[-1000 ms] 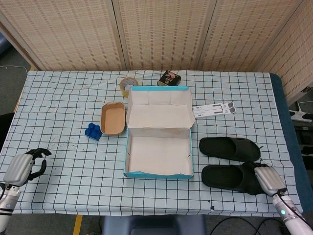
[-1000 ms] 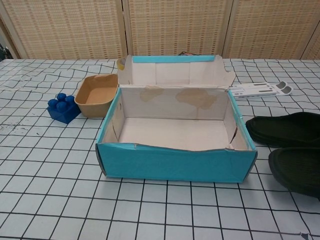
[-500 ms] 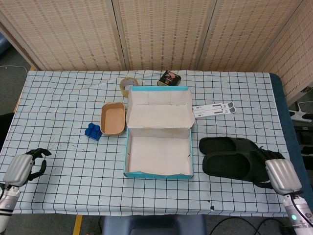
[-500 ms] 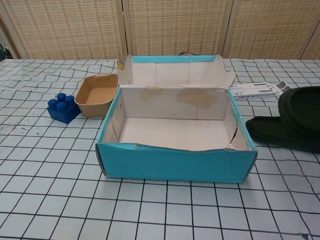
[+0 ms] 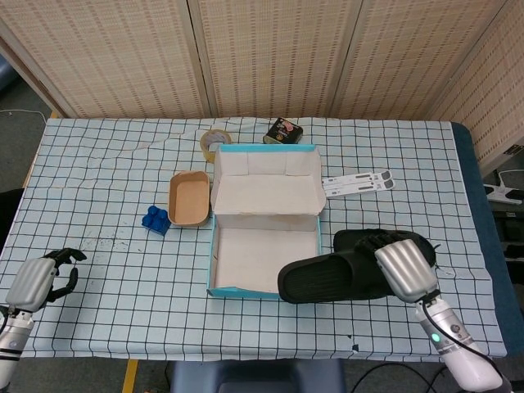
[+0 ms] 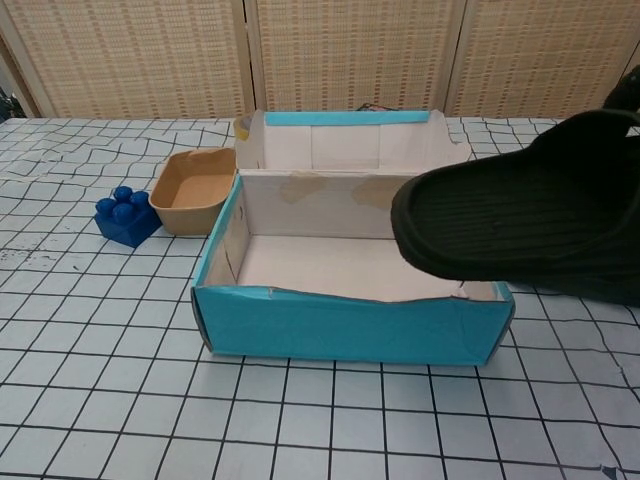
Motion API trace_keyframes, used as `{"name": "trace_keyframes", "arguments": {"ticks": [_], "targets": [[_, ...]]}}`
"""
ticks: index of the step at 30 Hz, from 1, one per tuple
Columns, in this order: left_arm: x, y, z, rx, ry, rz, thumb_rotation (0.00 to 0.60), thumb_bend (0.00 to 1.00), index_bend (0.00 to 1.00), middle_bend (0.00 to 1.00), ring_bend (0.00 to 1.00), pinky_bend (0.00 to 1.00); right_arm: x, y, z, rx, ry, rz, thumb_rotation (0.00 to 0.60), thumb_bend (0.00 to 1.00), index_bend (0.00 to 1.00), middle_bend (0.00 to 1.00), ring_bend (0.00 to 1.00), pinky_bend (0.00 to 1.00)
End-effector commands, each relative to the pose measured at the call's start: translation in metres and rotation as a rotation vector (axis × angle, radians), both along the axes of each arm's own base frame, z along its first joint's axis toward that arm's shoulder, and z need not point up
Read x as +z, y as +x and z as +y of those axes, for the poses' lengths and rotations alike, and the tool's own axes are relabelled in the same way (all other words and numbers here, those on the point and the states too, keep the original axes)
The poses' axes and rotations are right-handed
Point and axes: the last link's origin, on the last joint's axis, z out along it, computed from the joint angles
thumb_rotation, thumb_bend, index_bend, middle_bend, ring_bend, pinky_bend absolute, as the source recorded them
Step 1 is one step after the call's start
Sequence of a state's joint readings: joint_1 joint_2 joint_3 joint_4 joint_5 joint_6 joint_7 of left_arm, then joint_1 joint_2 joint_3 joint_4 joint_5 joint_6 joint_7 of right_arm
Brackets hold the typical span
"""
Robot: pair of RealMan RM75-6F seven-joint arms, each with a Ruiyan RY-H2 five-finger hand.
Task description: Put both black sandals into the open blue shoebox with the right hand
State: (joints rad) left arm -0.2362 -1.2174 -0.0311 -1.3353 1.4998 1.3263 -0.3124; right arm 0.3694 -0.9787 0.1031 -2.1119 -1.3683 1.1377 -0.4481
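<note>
**While one sandal hangs over the box, its pair sits on the worktop**

Right hand [image 5: 403, 268] grips a black sandal [image 5: 336, 278], fingers wrapped over its toe end, heel lifted above the 3 o'clock wall of the open blue shoebox [image 5: 264, 291]. Second black sandal [image 5: 368, 240] lies on the worktop [image 5: 106, 278], partly hidden behind the held one. Left hand [image 5: 37, 281] rests at 8 o'clock near the worktop edge, fingers curled in, holding nothing.

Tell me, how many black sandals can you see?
2. One sandal is held in the right hand, its heel over the blue shoebox. The other sandal lies on the table behind it, mostly hidden.
</note>
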Motion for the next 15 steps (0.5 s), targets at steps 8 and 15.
{"name": "trace_keyframes", "arguments": {"ticks": [8, 15], "targets": [[0.002, -0.001, 0.000, 0.004, 0.009, -0.001, 0.600, 0.58, 0.39, 0.38, 0.39, 0.55, -0.045, 0.066, -0.042, -0.002, 0.044, -0.080, 0.600, 0.00, 0.59, 0.46, 0.36, 0.40], [0.001, -0.001, 0.001, 0.002, 0.009, 0.000, 0.600, 0.58, 0.39, 0.38, 0.39, 0.55, -0.075, 0.081, -0.062, -0.064, 0.091, -0.134, 0.600, 0.00, 0.59, 0.46, 0.36, 0.40]]}}
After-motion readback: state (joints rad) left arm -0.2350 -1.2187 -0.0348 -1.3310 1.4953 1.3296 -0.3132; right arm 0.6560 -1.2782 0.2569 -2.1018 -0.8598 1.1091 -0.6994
